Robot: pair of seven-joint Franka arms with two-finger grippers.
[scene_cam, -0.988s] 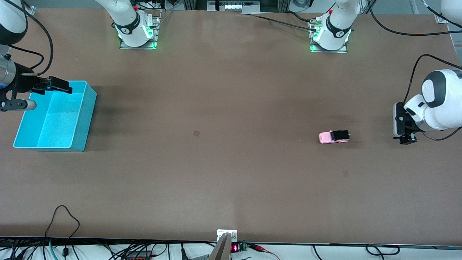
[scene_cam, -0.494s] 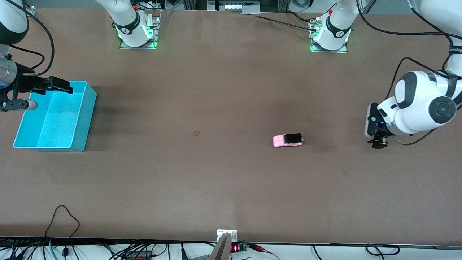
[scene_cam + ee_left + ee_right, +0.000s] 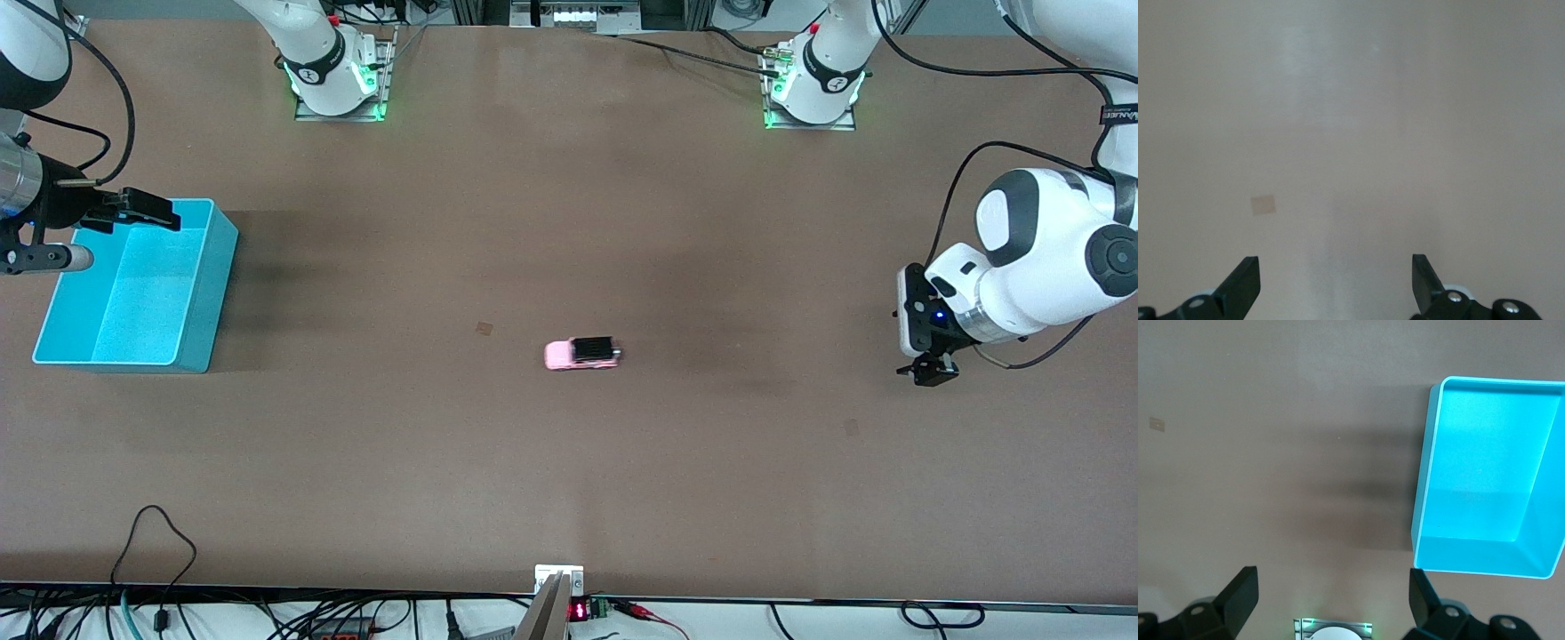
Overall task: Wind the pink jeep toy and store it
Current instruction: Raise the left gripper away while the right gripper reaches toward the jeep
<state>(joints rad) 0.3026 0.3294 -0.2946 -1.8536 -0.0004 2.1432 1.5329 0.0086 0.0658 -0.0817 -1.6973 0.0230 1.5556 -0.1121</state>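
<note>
The pink jeep toy [image 3: 582, 354], light pink with a black roof, stands on its wheels alone at the middle of the brown table; neither wrist view shows it. My left gripper [image 3: 927, 371] hangs low over the table at the left arm's end, well away from the jeep, open and empty; in the left wrist view [image 3: 1335, 270] only bare table lies between its fingers. My right gripper [image 3: 140, 209] is over the rim of the turquoise bin [image 3: 203, 293], open and empty; it also shows in the right wrist view [image 3: 1331, 583]. The bin [image 3: 1423, 493] is empty.
A small tan patch [image 3: 484, 328] lies on the table between the jeep and the bin; it also shows in the right wrist view. The arm bases [image 3: 336, 80] stand along the table's edge farthest from the front camera. Cables run along the nearest edge.
The jeep has rolled by itself from the left arm's end to the table's middle, toward the bin. My left gripper moved a little after it and higher. The right arm has not moved.
</note>
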